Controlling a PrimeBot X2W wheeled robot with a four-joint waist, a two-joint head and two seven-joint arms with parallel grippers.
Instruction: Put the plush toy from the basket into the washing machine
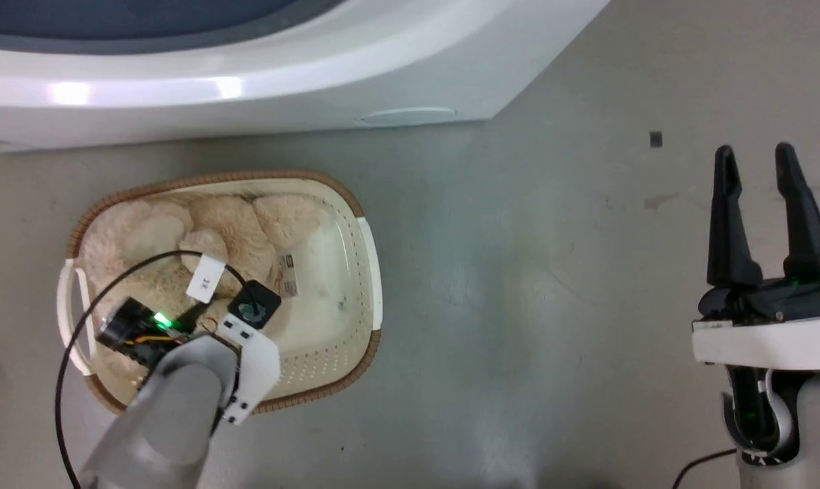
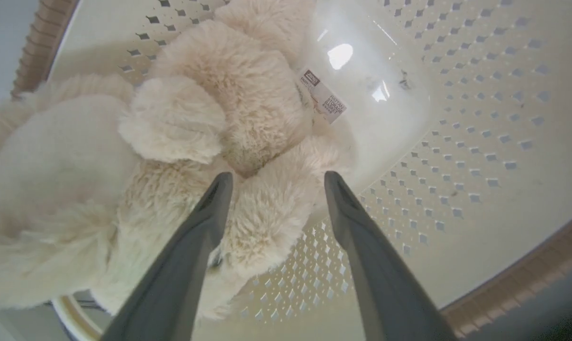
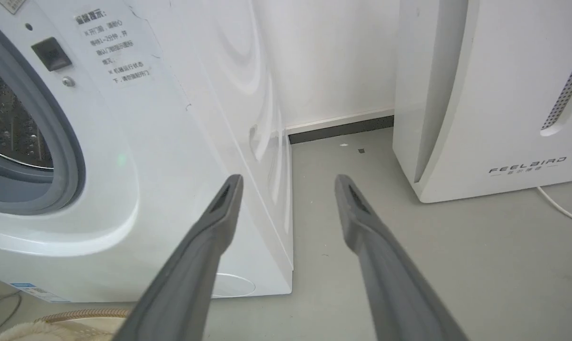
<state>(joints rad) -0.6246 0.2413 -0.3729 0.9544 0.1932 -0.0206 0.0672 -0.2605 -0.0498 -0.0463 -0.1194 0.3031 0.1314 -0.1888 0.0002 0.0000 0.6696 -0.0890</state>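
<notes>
The fluffy cream plush toy [image 1: 179,238] lies curled in the left half of the cream basket [image 1: 365,272], which stands on the floor before the washing machine [image 1: 260,81]. My left arm reaches down into the basket. In the left wrist view my left gripper [image 2: 274,182] is open, its two fingers straddling a rounded limb of the plush toy [image 2: 262,213], close to the fur. The basket wall [image 2: 480,118] and its floor label [image 2: 324,97] show beyond. My right gripper [image 1: 756,159] hangs open and empty over bare floor at the right. The washing machine's grey-gasketed porthole [image 3: 39,156] shows in the right wrist view.
A white appliance marked FEELBIRD [image 3: 494,94] stands to the right of the washer, with a gap of grey floor [image 3: 342,156] between them. A black cable [image 1: 66,360] loops off my left wrist over the basket. A small dark mark [image 1: 656,139] lies on the floor.
</notes>
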